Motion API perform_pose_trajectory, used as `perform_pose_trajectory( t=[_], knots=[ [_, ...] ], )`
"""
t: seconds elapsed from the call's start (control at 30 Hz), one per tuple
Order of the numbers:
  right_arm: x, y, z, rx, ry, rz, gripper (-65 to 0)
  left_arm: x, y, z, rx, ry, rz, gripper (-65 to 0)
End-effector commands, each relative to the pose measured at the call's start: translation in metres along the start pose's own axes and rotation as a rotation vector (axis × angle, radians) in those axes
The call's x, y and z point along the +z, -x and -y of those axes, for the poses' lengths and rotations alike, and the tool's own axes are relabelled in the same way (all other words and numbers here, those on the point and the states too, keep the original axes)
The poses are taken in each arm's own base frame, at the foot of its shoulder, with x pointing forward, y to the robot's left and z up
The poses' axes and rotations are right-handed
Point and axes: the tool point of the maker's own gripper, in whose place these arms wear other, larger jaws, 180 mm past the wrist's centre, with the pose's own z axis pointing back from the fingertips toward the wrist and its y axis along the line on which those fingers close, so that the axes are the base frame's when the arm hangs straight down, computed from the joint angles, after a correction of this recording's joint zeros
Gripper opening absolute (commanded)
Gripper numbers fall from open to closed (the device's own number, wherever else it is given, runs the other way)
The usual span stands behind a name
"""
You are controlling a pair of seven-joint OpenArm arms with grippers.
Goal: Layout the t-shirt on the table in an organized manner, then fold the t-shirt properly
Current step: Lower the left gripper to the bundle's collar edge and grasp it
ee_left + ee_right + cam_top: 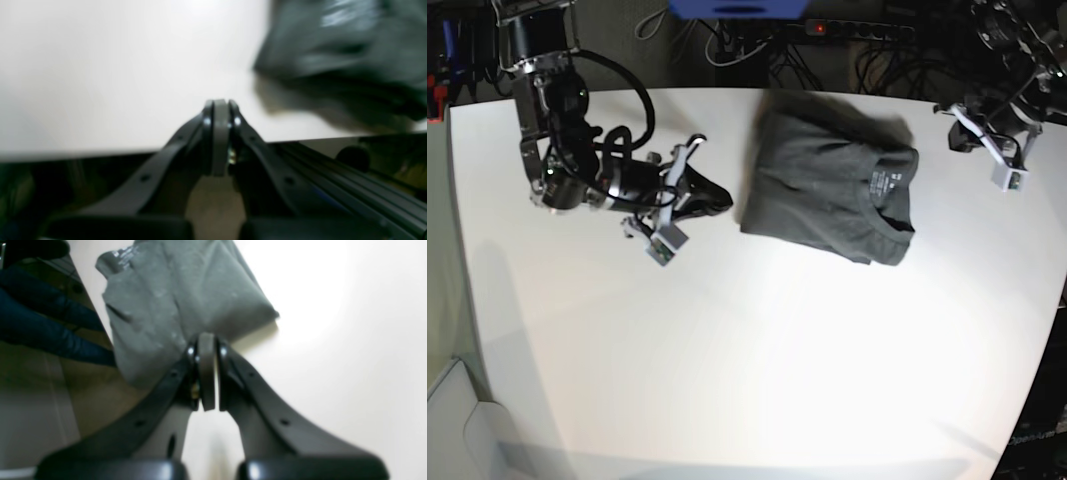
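The near half of the table point(757, 380) is bare white. Further back, at mid-depth on the scene's left, the right gripper point(717, 197) hovers well above the surface with its tip aimed at the t-shirt point(827, 190); its wrist view shows the jaws pressed together on nothing, the tip just beside the near edge of the cloth. The shirt itself sits toward the far edge, a little right of centre — already a compact folded bundle, collar and label on its right side, slightly skewed to the table's edge.

Far right, the left gripper point(218, 110) is also pressed shut and empty, held near the table's far right rim, apart from the shirt.

Risks, as I judge them:
- The right arm is close enough that any sideways sweep could snag the left edge of the bundle and drag a layer open — the cloth is soft and nothing pins it.
- The wrist views put the shirt close to the table's rim; a push from the left could slide part of it over the side.
- Dark cables point(867, 45) lie just beyond the far edge, so the left arm's retreat could catch one.
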Motion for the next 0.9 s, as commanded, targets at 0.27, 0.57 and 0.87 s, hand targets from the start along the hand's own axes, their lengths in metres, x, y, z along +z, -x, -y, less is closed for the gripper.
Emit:
perform_pose_trajectory(
  t=[0.27,0.57,0.87],
  knots=[
    [0.013,-0.007,0.01,0.012,0.029,0.025,-65.0,-0.035,0.008,0.044,-0.108,0.006,-0.128,-64.9],
    [0.018,0.0,0.016,0.014,0.043,0.004,-65.0,-0.055,-0.015,0.037,-0.108,-0.048,-0.145,-64.9],
    [0.022,0.001,0.02,0.022,0.053,-0.003,-65.0,-0.074,-0.004,0.031,-0.087,-0.05,-0.163,-64.9]
  ],
)
